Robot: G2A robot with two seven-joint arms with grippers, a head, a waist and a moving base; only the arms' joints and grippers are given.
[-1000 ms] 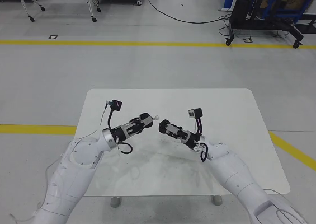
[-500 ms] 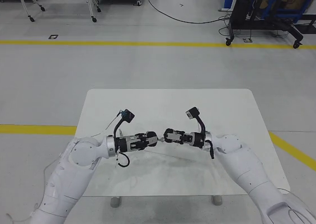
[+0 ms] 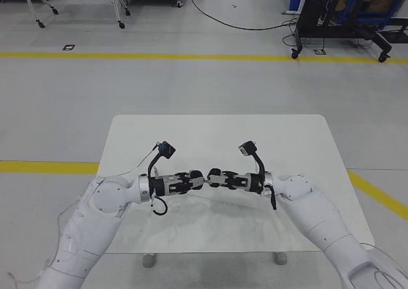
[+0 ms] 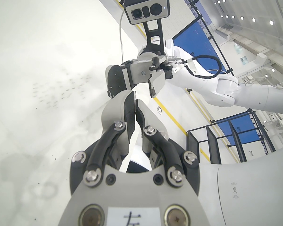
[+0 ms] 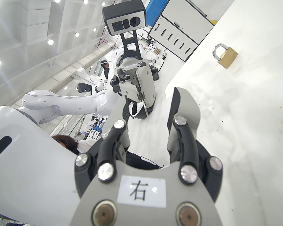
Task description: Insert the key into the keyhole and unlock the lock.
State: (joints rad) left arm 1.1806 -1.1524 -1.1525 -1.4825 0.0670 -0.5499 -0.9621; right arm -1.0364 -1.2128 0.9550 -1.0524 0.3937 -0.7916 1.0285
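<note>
Top view: the two arms meet over the middle of the white tabletop [image 3: 297, 144]. The left claw [image 3: 198, 178] and the right claw [image 3: 211, 178] are tip to tip and close enough to look as if they touch. From up here I cannot tell how far either one is open.

Left wrist view: the left claw is pinched nearly closed. Its ribbed pads [image 4: 129, 109] nip a thin silvery sliver at the very tips, which I take for the key [image 4: 135, 94], though it is too small to be sure. Just beyond it, the other arm's claw faces it with its fingers about half open and nothing between them.

Right wrist view: the right claw's fingers [image 5: 186, 111] stand well apart and hold nothing. The left claw is opposite and close, with a thin metal blade at its tips. Here the padlock [image 5: 226, 56] comes into sight. It has a brass body and a closed silver shackle, and it lies flat near one edge of the tabletop, well apart from both claws. I cannot tell which edge that is.
</note>
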